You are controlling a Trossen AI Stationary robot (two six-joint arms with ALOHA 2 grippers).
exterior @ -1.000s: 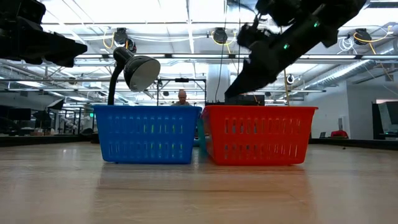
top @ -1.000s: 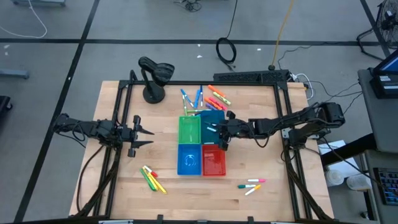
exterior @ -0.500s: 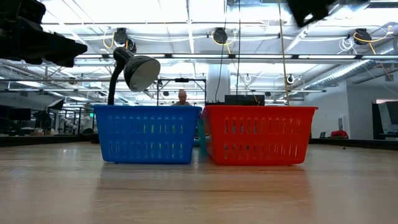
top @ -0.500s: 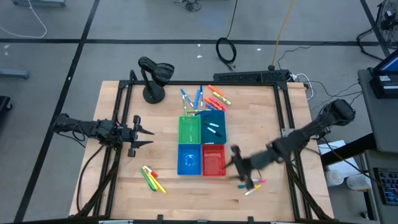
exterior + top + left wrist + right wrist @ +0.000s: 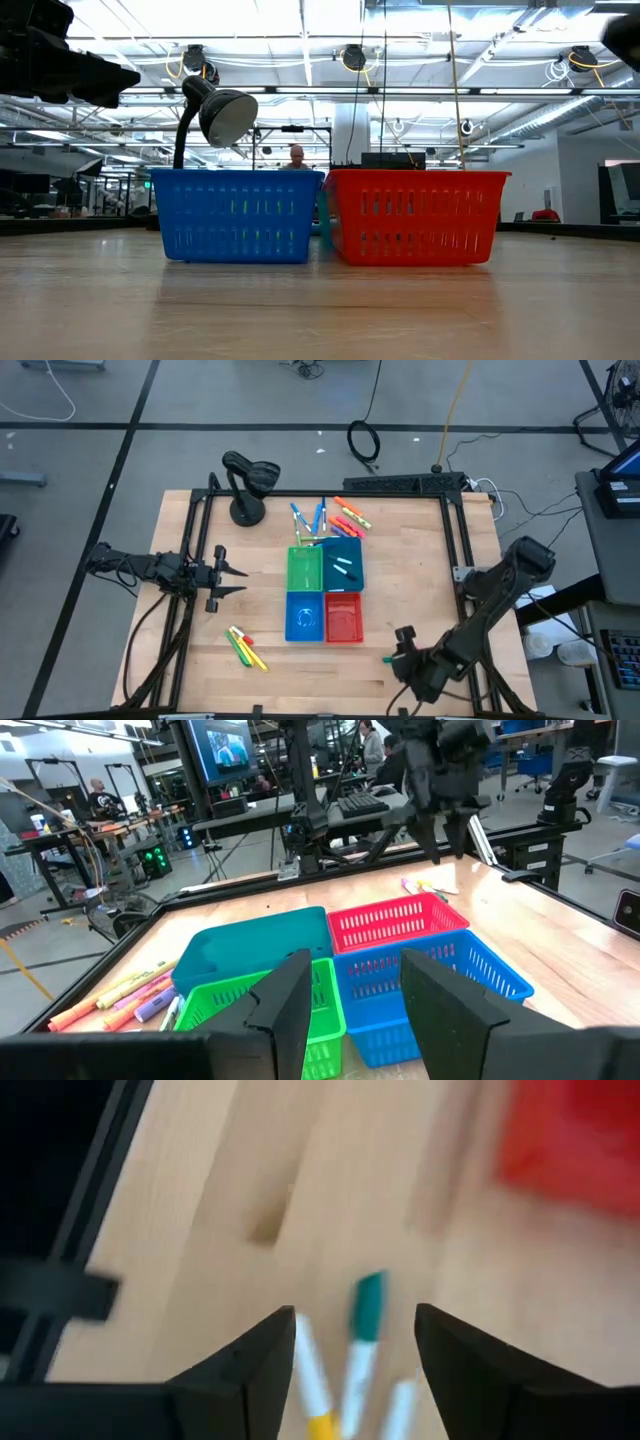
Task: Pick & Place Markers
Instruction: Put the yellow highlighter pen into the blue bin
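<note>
High view: four bins sit clustered mid-table; the teal bin holds a few markers, the green bin looks empty, the blue bin and red bin show little I can make out. Left to sort: a loose group of markers just behind the bins, a yellow-green group near the front left, and a few at front right, mostly hidden under the right gripper. Judged well short of half done. Left gripper hangs at the table's left, jaws apart, empty. Against one second ago, the right arm has swung from over the teal bin to the front right corner; the left arm is unchanged. Low view: the blue and red bins, a desk lamp and the left gripper show; the right arm that crossed above the red bin earlier is gone from the frame. Left wrist view: own fingers parted, nothing between; bins ahead. Right wrist view: jaws spread, empty, above a green-capped marker and a yellow-banded one on the wood.
</note>
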